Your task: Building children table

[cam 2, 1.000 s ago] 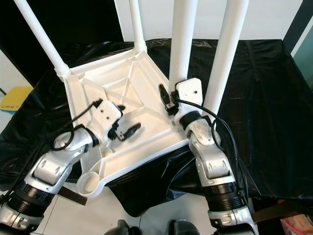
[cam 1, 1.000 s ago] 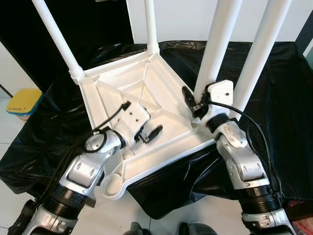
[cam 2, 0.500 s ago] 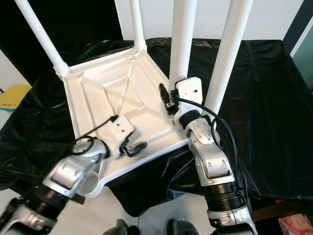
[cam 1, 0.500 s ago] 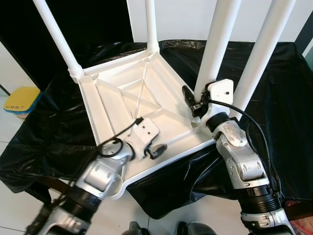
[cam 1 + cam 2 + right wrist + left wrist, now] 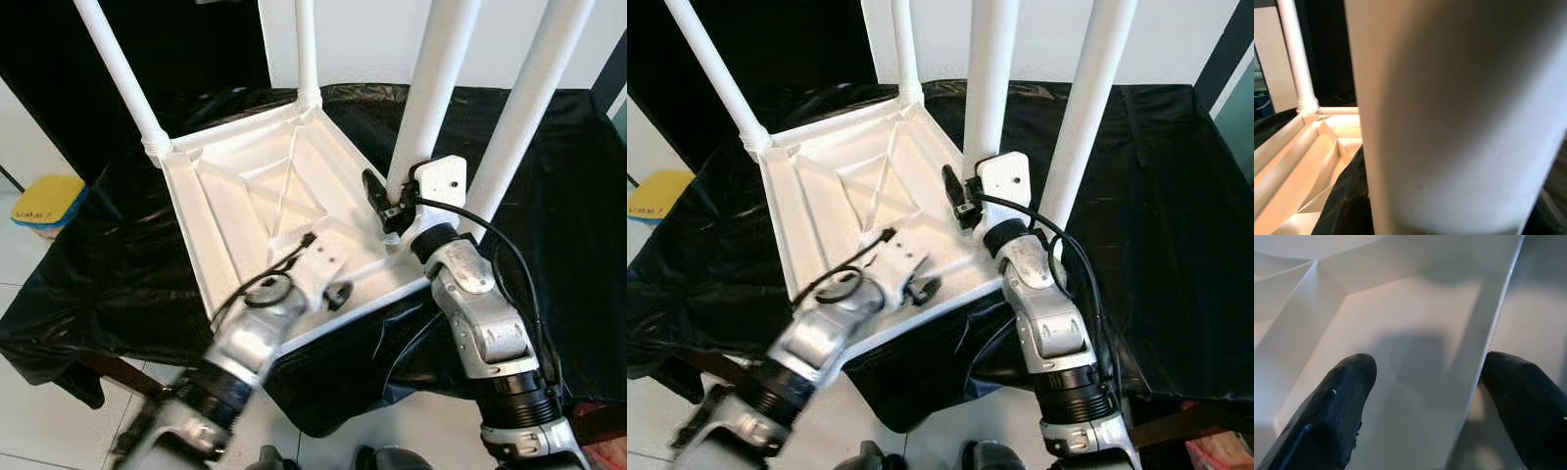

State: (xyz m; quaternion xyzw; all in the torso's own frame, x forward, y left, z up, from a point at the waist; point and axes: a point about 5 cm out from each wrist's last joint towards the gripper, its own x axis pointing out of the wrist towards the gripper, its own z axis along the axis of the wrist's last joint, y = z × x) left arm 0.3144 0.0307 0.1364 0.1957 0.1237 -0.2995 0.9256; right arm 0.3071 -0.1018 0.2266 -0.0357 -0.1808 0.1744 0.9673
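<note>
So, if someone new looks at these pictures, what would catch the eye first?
Probably the white plastic children's table lying upside down on the black plastic sheet, its round white legs pointing up. Next, the right gripper closed around the base of one leg, and the left gripper, open, astride a rib at the near edge of the table's underside.

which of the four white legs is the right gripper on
The right gripper is on the leg second from the right, held loose above the table; the other three stand untouched.

bright, even light; blurred left arm
</note>
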